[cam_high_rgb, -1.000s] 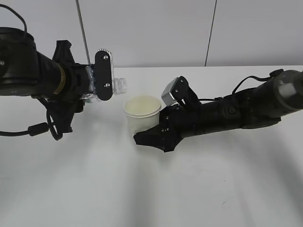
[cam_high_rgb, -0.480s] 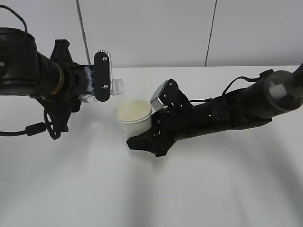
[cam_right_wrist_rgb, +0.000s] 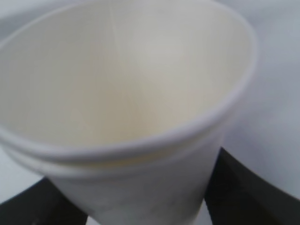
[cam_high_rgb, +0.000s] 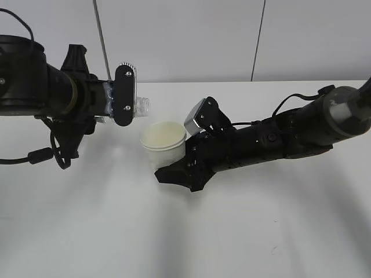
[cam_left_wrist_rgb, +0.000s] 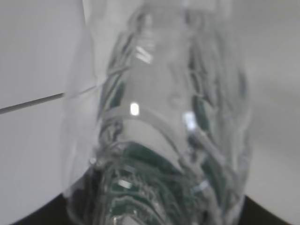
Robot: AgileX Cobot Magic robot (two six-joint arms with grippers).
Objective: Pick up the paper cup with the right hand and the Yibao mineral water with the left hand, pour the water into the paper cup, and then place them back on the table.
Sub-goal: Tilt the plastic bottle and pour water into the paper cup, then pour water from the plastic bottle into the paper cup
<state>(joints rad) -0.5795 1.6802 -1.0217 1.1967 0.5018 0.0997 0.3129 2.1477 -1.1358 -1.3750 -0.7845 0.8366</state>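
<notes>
While my left gripper is clamping the Yibao mineral water and holding it tipped on its side in the air, the bottle's open, capless neck is pointing toward the paper cup and sitting just above and to the left of its rim. Seen from my left wrist, the clear ribbed body with its dark green label is filling nearly the whole view. My right gripper is closing around the lower wall of the cup, keeping it upright with its mouth facing up (whether its base is touching the worktop I cannot tell). From my right wrist, the cup's cream inside is looking dry, with no water visible in it. Bottle mouth and cup rim are near each other but apart.
</notes>
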